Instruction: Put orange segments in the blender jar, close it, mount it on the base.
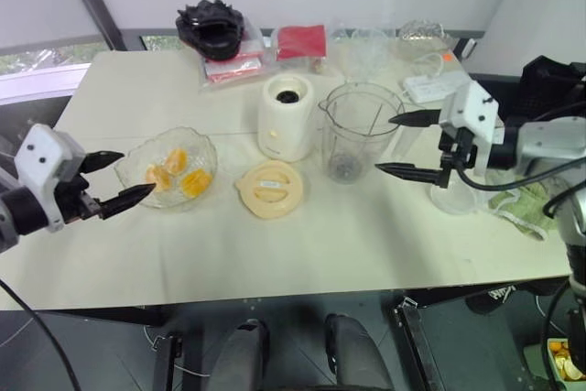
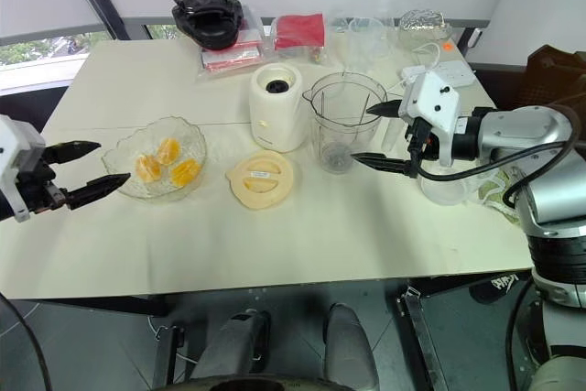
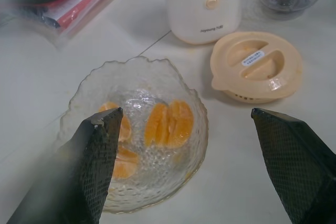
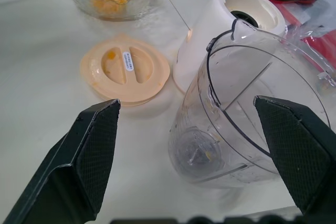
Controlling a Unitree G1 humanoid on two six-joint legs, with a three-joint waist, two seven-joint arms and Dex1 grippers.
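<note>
Slippage threatens: soft orange segments [image 1: 174,174] ahead of the wide-apart left gripper [image 1: 117,180]; right gripper [image 1: 409,145], equally spread, could topple the blender jar [image 1: 355,135].

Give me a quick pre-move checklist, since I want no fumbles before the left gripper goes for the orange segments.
1. Left gripper open, nothing held: ok.
2. Orange segments in the glass bowl, in front of the left gripper: ok.
3. Blender jar upright, open-topped, no segments inside: ok.
4. Lid off, flat on the table between bowl and jar: ok.
5. Right gripper open beside the jar, not touching: ok.
6. Base socket free: ok.
</note>
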